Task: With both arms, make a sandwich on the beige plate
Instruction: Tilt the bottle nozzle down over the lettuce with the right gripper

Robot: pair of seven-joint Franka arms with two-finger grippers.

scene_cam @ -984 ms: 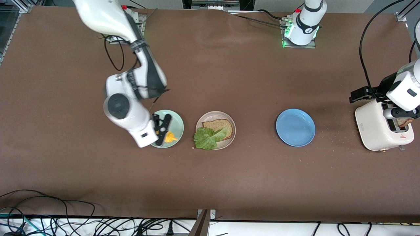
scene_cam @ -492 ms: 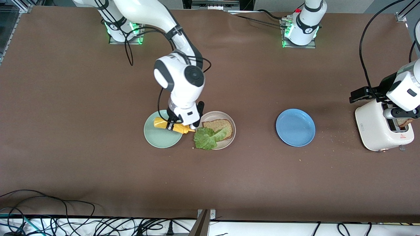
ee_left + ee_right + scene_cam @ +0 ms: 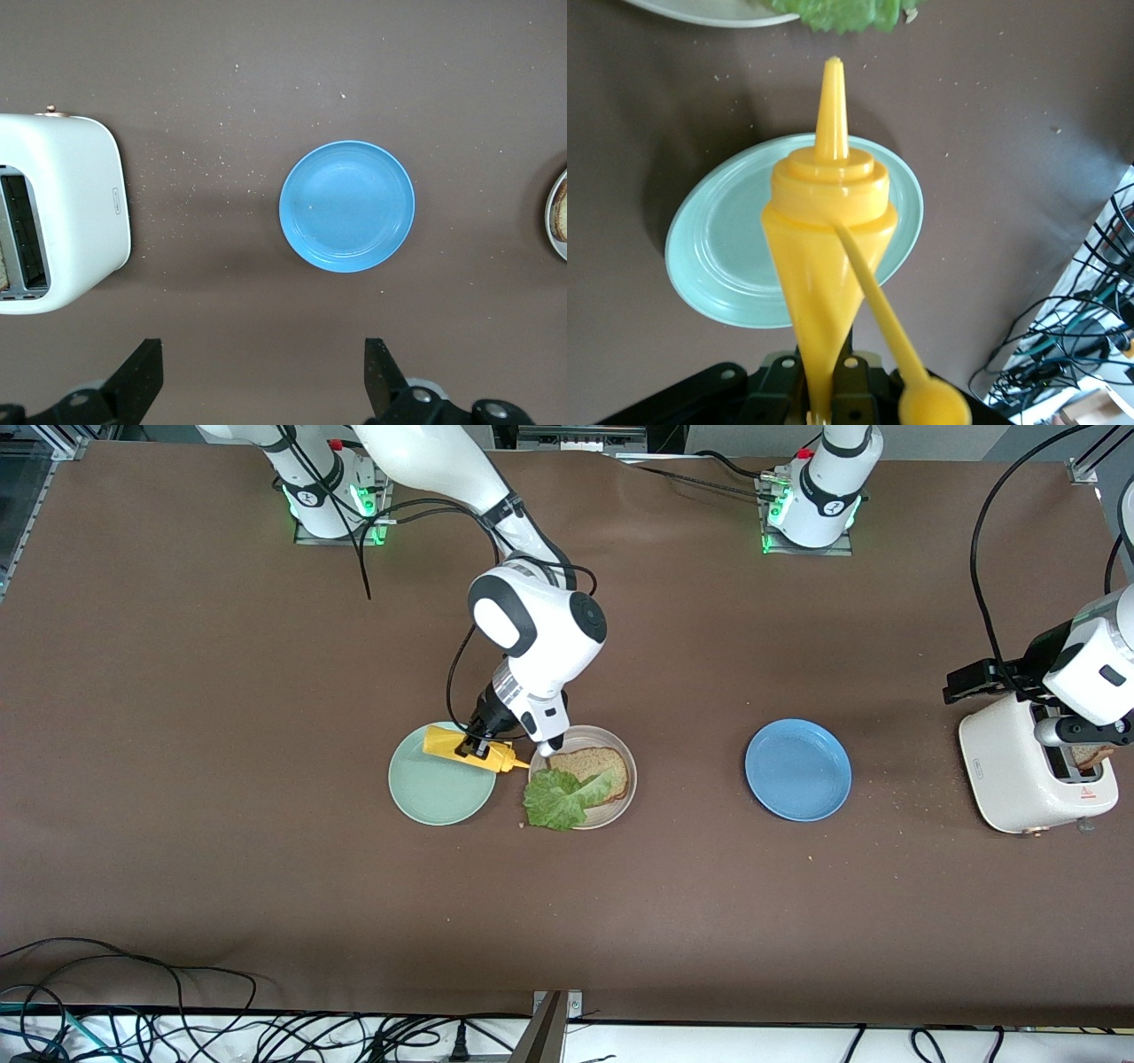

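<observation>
1. Right gripper clamps yellow squeeze bottle over mint-green plate; nozzle near beige plate.
2. Bread slice and lettuce leaf lie on beige plate.
3. Left gripper hangs open over the table, near toaster, waiting.
4. Risk: tilted bottle may dribble sauce short of the bread.

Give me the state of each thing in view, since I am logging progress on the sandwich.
beige plate: holds one bread slice with lettuce leaf partly on it.
yellow squeeze bottle: lifted, tilted, cap off and dangling.
mint-green plate: empty.
blue plate: empty.
toaster: bread slice in a slot.
right gripper: shut on the bottle.
left gripper: open, waiting by the toaster.
</observation>
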